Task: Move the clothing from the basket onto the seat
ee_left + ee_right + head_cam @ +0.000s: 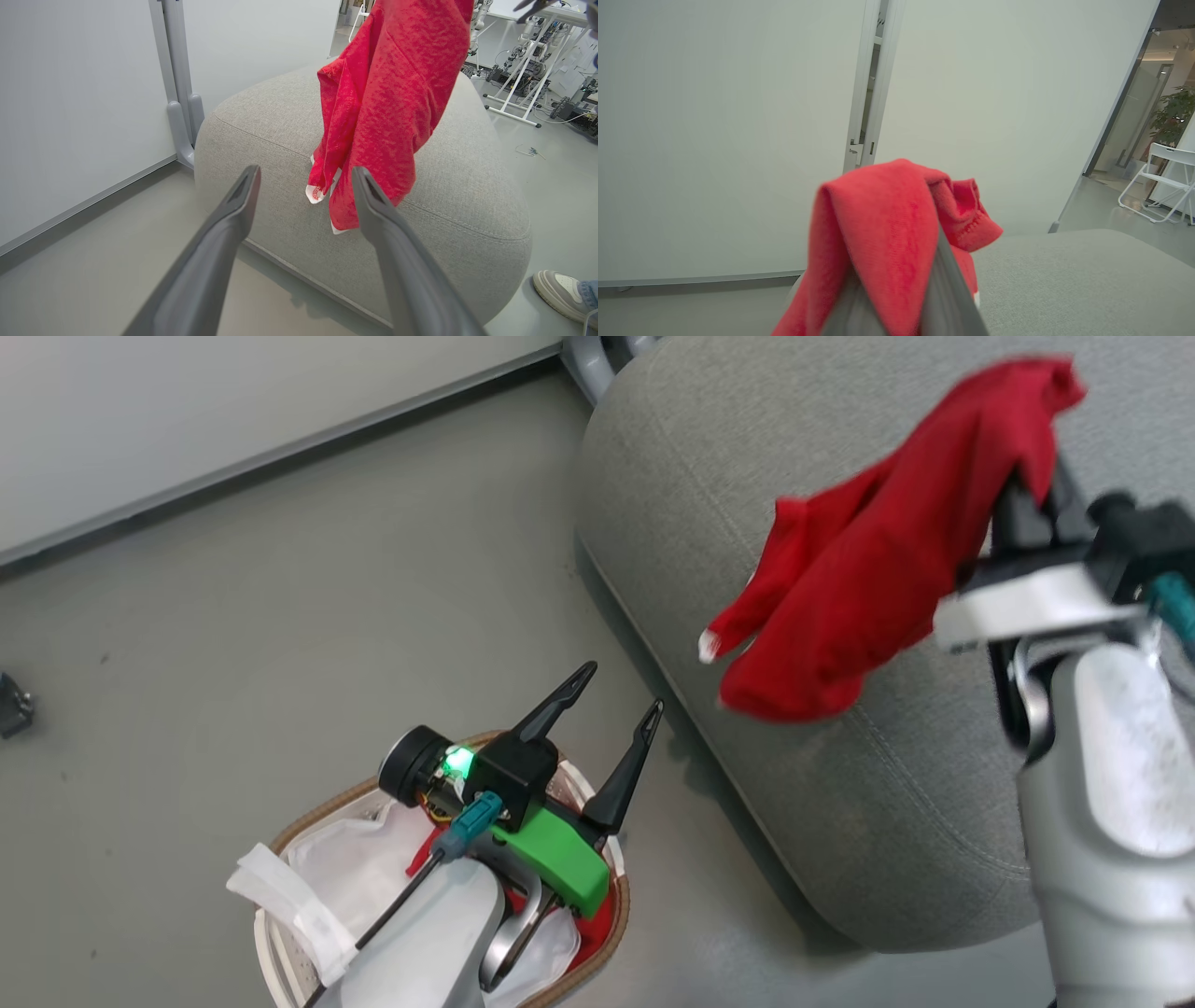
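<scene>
Grey floor (280,616), basket (308,807) under your L gripper (625,685), spread wide, empty; R gripper (1027,499) clamps red garment (868,560) high so hem clears seat (709,457) edge b4 drop.

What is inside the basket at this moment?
A white liner and some red clothing lie inside the basket. The left arm covers the middle, so how much clothing is there cannot be seen.
</scene>
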You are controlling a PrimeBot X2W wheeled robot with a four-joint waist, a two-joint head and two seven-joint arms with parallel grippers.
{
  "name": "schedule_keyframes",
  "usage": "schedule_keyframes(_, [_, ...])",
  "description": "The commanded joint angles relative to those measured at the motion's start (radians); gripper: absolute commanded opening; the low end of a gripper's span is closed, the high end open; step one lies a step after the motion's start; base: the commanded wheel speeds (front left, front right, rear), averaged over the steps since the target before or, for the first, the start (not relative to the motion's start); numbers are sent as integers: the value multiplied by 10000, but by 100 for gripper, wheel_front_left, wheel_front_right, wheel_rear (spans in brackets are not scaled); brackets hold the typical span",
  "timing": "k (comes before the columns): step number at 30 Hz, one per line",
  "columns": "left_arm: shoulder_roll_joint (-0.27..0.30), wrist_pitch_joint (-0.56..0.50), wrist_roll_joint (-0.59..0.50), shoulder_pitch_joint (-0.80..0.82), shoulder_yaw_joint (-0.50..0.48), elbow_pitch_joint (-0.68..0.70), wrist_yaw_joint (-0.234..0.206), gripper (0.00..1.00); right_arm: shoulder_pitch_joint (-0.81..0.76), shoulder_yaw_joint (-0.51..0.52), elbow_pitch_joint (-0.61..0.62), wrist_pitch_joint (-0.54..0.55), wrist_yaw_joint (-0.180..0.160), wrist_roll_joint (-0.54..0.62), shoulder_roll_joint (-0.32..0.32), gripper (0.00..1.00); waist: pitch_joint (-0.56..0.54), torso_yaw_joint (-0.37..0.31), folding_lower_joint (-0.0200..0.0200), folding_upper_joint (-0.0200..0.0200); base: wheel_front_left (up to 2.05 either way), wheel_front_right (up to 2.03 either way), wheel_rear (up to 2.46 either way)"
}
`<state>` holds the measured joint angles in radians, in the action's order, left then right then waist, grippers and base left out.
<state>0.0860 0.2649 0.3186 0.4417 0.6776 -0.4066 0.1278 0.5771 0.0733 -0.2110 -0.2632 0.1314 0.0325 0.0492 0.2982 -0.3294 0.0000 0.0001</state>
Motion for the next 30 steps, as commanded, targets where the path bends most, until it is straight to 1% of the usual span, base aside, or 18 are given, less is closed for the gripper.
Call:
schedule_keyframes(1, [103, -7, -64, 240, 19, 39, 46, 100, 522, 161, -20, -25, -14, 208, 31, 0, 408, 351, 0, -1, 0, 0, 0])
schedule_keyframes(3, [97, -7, -111, 377, 85, 70, 46, 100, 1280, 376, -155, -25, -14, 410, 140, 0, 621, 528, 0, -1, 0, 0, 0])
schedule_keyframes(7, [54, -9, -175, 690, 289, 165, 46, 100, 2861, 894, -598, -25, -14, 532, 693, 0, 1118, 956, 0, -1, 0, 0, 0])
schedule_keyframes(12, [-47, -9, -283, 1087, 577, 354, 47, 100, 4650, 1534, -1216, -25, -14, 729, 1734, 0, 1858, 1559, 0, -1, 0, 0, 0])
schedule_keyframes(16, [-116, -7, -393, 1401, 683, 552, 47, 100, 5563, 1942, -1636, -25, -14, 975, 2460, 0, 2498, 1972, 0, -1, 0, 0, 0])
schedule_keyframes(20, [-187, -9, -540, 1697, 748, 692, 45, 100, 5882, 2204, -2025, -23, -14, 1174, 2897, 0, 3170, 2367, 0, -1, 0, 0, 0])
schedule_keyframes(23, [-228, -9, -618, 1906, 824, 737, 45, 100, 5613, 2412, -2220, -25, -15, 1277, 3136, 0, 3562, 2613, 0, -1, 0, 0, 0])
schedule_keyframes(26, [-260, -9, -703, 2043, 829, 778, 45, 100, 5195, 2839, -2502, -23, -14, 1290, 3062, 0, 3876, 2788, 0, -1, 0, 0, 0])
schedule_keyframes(30, [-291, -9, -806, 2091, 772, 783, 45, 100, 4535, 3411, -2793, -25, -14, 1367, 2866, 0, 4100, 2862, 0, -1, 0, 0, 0])
